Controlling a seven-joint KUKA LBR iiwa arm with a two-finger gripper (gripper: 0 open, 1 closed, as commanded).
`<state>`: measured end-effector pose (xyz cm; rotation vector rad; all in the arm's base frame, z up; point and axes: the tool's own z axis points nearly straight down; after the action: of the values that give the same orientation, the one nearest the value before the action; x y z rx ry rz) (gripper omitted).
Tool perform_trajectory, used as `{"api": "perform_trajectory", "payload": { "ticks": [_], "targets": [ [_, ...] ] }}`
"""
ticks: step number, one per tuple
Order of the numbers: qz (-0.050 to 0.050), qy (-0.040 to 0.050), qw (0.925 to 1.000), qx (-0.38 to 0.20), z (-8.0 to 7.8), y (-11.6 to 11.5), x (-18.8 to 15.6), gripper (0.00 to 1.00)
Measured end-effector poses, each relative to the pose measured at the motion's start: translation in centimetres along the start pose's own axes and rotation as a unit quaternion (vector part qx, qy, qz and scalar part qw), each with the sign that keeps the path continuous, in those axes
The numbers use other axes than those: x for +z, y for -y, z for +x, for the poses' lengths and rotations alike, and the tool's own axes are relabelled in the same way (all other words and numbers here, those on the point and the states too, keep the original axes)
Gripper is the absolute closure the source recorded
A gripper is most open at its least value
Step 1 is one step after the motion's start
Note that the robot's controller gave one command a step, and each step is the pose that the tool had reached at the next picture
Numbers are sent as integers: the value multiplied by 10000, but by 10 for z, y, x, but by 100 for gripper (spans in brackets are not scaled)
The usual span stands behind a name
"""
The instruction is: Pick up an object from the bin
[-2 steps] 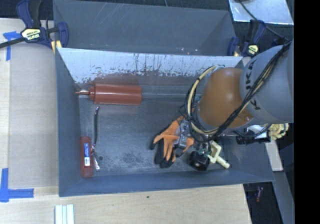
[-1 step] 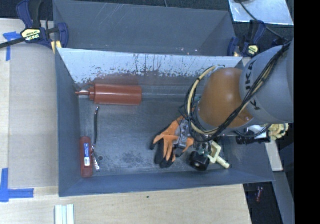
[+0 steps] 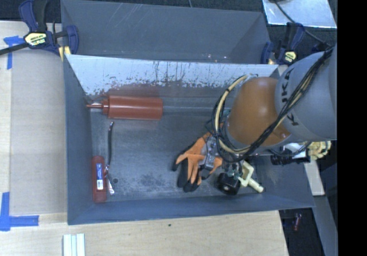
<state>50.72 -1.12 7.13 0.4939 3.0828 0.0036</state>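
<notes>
Along the front wall of my grey metal bin (image 3: 76,152), a red-handled tool (image 3: 100,179) lies in the left corner. A cream plastic T-shaped piece (image 3: 251,178) lies at the front right. Just beside it is an orange and black work glove (image 3: 194,163), crumpled on the floor. My hand (image 3: 216,156) hangs over the glove's right edge, beneath the arm's orange cover (image 3: 255,113); I cannot tell whether it is apart or together. Further back on the left is a thin metal rod (image 3: 109,145). A brown plastic cylinder with a thin rod at its end lies on its side near the back wall.
</notes>
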Motion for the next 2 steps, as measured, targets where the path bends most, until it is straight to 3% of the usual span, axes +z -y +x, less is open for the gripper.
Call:
{"api": "perform_trajectory", "payload": {
  "ticks": [1, 2],
  "targets": [
    [-6, 31, 9996, -292, -12, 7, -184, 100],
    [-3, 13, 9996, -290, -11, 7, -183, 100]
  ]
}}
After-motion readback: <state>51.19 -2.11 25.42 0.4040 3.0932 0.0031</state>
